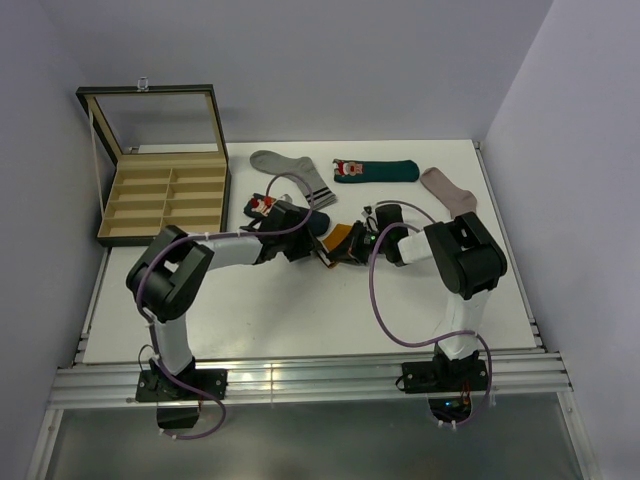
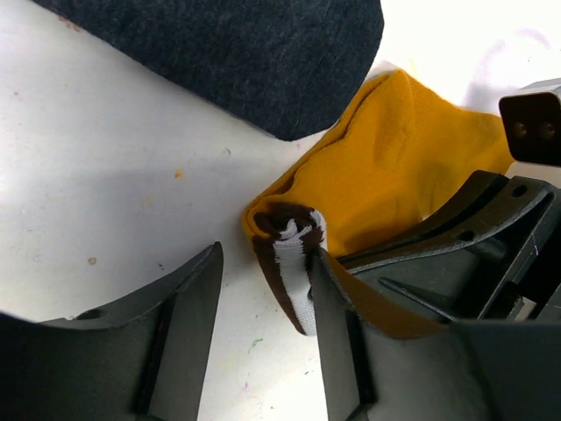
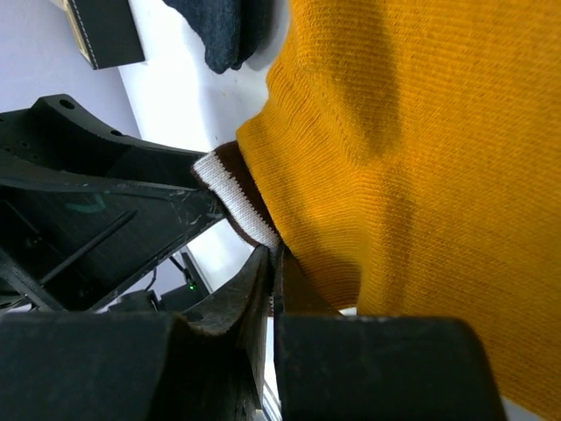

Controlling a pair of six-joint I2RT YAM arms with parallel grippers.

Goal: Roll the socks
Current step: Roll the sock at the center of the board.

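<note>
White worktop [image 1: 300,320] carries the mustard sock [image 1: 340,238] at its centre. Soft, light and limp, it should roll best from its striped cuff [image 2: 294,263], which the left claw [image 2: 267,272] straddles, fingers parted; the right claw [image 3: 272,263] is pinched shut on the sock's edge.

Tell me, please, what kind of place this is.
Most likely a robotics lab test cell, not a home: a white table enclosed by plain lavender panels, with an aluminium rail along its near edge.
</note>
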